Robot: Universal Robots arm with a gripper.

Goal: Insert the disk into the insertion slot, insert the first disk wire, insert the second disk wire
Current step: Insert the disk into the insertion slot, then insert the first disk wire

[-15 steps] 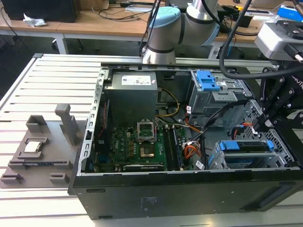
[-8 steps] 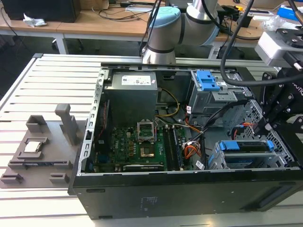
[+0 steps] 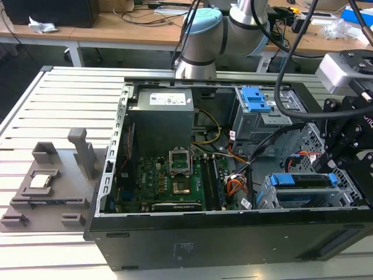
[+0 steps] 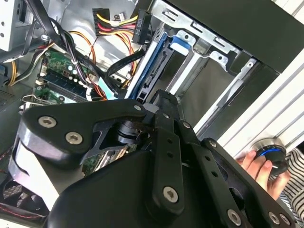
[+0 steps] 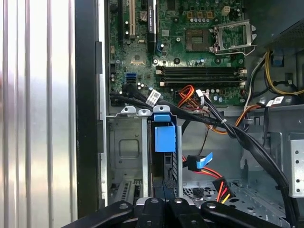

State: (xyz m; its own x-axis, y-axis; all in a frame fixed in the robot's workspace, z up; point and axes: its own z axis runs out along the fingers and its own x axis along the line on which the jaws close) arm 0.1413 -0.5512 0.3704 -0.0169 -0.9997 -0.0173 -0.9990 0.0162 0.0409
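The disk [image 3: 303,182], silver-grey in a bright blue carrier, lies most of the way inside the insertion slot [image 3: 267,201], a low perforated metal cage at the case's front corner on the exterior view's right. My black gripper [image 3: 334,174] sits at the disk's outer end, fingers drawn together on it. In the first wrist view the disk [image 5: 164,140] stands edge-on in the cage [image 5: 124,147], with the gripper [image 5: 164,203] at its near end. Loose wire connectors [image 5: 195,163] hang beside the cage, unplugged. The second wrist view shows the blue disk [image 4: 148,71] running into the cage [image 4: 216,52] from the gripper [image 4: 160,102].
The open computer case holds a motherboard [image 3: 169,181], a power supply [image 3: 160,114] and a taller grey bay with a blue latch [image 3: 256,100]. Black cable bundles [image 5: 237,133] cross close to the cage. A person's hand [image 4: 259,166] rests on a round knob outside the case.
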